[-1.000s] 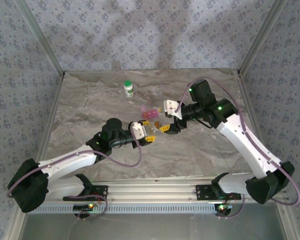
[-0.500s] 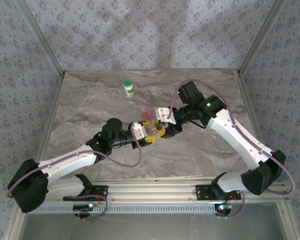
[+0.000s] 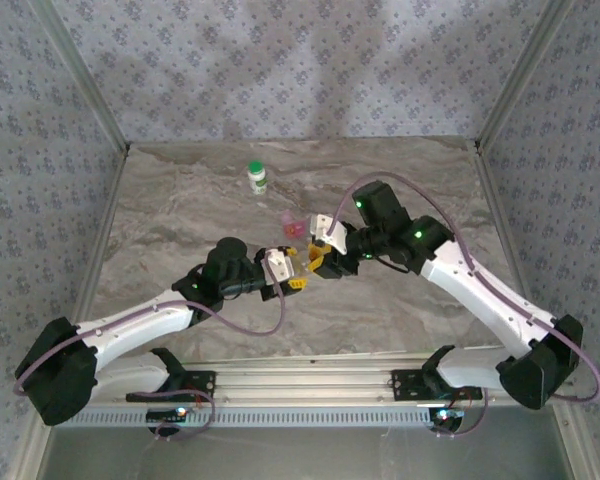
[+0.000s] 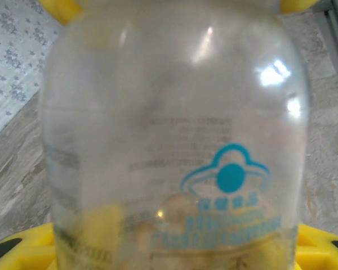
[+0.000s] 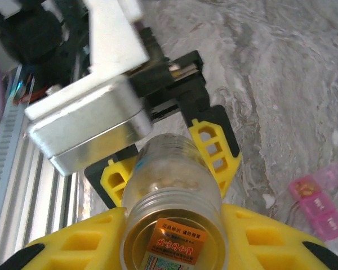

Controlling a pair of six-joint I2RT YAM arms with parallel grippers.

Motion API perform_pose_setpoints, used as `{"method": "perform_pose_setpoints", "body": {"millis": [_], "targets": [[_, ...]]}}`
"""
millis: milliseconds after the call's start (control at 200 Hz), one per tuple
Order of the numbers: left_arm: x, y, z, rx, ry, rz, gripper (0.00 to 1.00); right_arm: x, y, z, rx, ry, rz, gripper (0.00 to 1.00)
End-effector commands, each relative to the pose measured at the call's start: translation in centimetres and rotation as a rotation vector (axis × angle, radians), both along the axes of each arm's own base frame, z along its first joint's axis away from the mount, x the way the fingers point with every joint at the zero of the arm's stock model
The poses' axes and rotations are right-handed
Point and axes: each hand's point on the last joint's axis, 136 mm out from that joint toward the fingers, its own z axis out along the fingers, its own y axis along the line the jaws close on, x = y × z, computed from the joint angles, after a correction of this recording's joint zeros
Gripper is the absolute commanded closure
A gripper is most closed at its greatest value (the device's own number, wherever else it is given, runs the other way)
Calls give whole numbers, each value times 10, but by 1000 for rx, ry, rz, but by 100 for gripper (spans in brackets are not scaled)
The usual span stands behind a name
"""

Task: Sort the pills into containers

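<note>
My left gripper (image 3: 294, 271) is shut on the body of the small clear, amber-tinted vial (image 3: 306, 262), held above the table's middle. My right gripper (image 3: 318, 258) is shut on the vial's ridged neck end. In the right wrist view the vial (image 5: 172, 174) runs from my yellow right fingers (image 5: 79, 247) up to the left gripper's fingers (image 5: 217, 149). The left wrist view has the vial (image 4: 174, 140) very close, with blurred pale lumps, perhaps pills, inside. The pink-and-clear pill case (image 3: 295, 226) lies just behind. The white bottle with green cap (image 3: 257, 177) stands further back.
The pill case (image 5: 321, 202) lies close behind the held vial. Patterned walls close the marble table (image 3: 180, 210) on three sides. The aluminium rail (image 3: 300, 385) with both arm bases runs along the near edge.
My right gripper swung left and down to the vial in the left gripper and closed on its neck end. The left arm held still with the vial.
</note>
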Motion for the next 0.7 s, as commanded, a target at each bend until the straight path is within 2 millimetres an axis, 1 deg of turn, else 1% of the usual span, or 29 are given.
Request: {"method": "perform_pose_setpoints", "body": {"millis": [0,60,125,175,225,245,310,365,390,430,490,550,600,695], "targets": [[15,-8,63,-145,-146,31,100,28,-10,-29,0,285,-403,69],[16,-10,65,-144,-154,28,100,41,-16,-29,58,407,-563,69],[16,-13,65,-144,-159,19,100,55,-23,-27,134,511,-707,79],[16,-15,65,-146,-165,16,100,66,-30,-24,203,557,-819,78],[16,-18,65,-149,-168,18,100,72,-32,-20,283,585,-887,82],[16,-18,64,-147,-169,21,100,76,-31,-16,327,588,-902,83],[17,-21,62,-149,-176,34,100,82,-33,-11,422,613,-974,84],[18,-24,58,-144,-177,39,100,86,-36,-9,453,616,-1015,84],[19,-25,57,-142,-177,45,100,88,-36,-8,461,620,-1033,82],[20,-26,54,-137,-178,51,100,91,-39,-6,480,625,-1062,76],[20,-28,51,-127,-183,58,100,93,-39,-5,503,641,-1085,70],[21,-29,48,-120,-187,64,100,94,-39,-7,512,652,-1105,65],[22,-28,46,-119,-187,71,100,95,-41,-9,507,646,-1119,63],[21,-28,45,-122,-186,73,100,98,-49,-12,506,636,-1149,53]]}}
